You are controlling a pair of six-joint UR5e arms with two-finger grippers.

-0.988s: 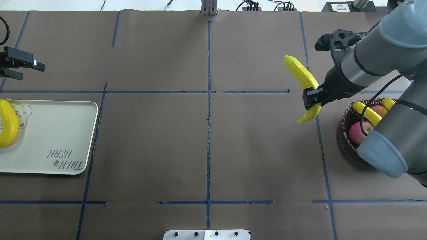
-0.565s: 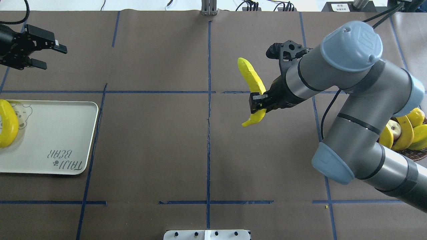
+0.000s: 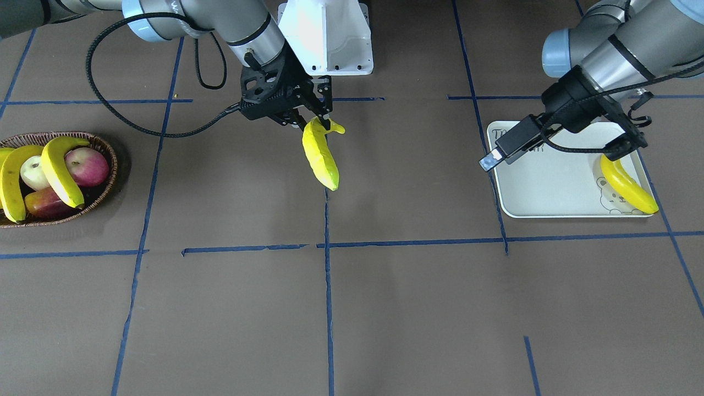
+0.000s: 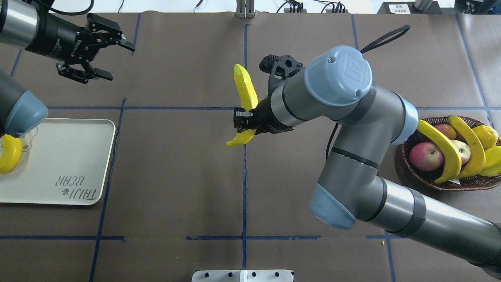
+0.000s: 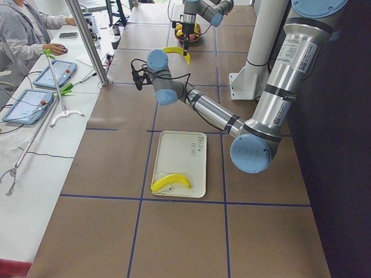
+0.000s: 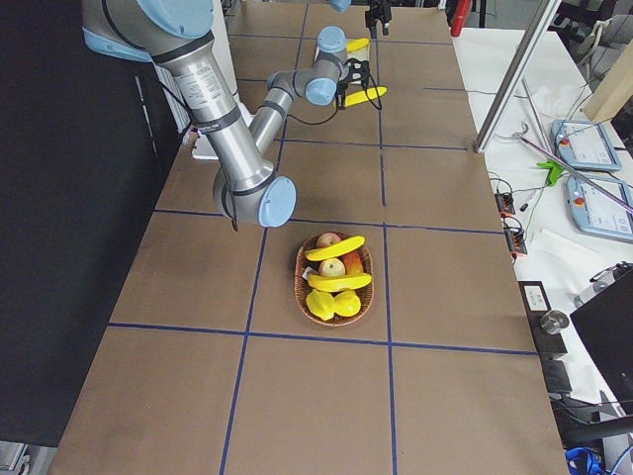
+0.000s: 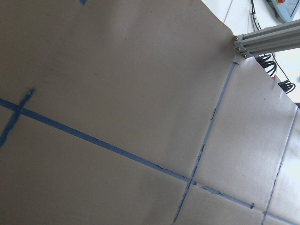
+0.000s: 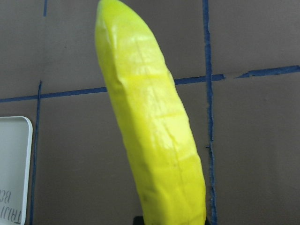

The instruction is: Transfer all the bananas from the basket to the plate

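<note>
Banana [image 4: 9,154] on plate [image 4: 66,156] partly behind left arm [image 4: 21,113] (also cropped).

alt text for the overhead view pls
The right gripper holds a banana over the table's middle. Two more bananas lie with apples in the basket at right; a fourth banana lies on the plate at left; the open left gripper hangs top left.

Open paper [image 4: 176,176] btwn basket [image 4: 407,172] & plate [image 4: 70,156]; right arm [image 4: 344,164] spans it; plate mostly free.
</note>
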